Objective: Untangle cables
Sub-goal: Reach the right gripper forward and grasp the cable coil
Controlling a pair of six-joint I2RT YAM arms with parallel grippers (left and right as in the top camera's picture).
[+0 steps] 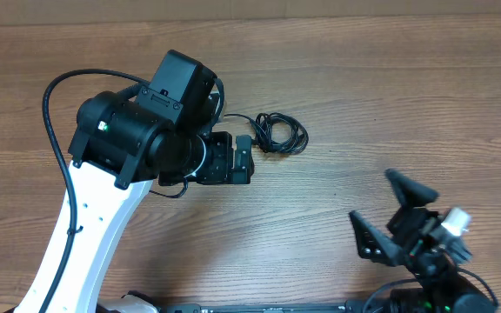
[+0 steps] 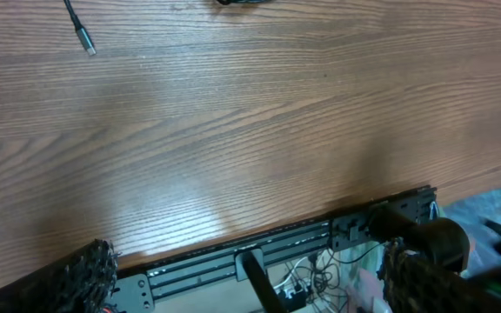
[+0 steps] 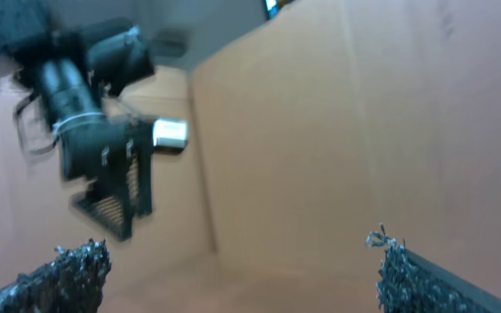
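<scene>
**Small black tangle on the table, both my grippers wide and empty**

The cables (image 1: 278,135), thin black flexible cords coiled into a small knot, lay on the brown wood-grain table (image 1: 390,96). They were just beside my left gripper (image 2: 249,269), whose jaws stood wide with nothing between them. My right gripper (image 1: 390,216) sat well apart, towards the table's front right, equally wide and empty. I judged the bundle light, soft and floppy, likely to slide rather than resist. One small metal plug tip (image 2: 85,43) trailed free on its cord. That loose end, or an outer loop, looked the best place to pinch.
</scene>
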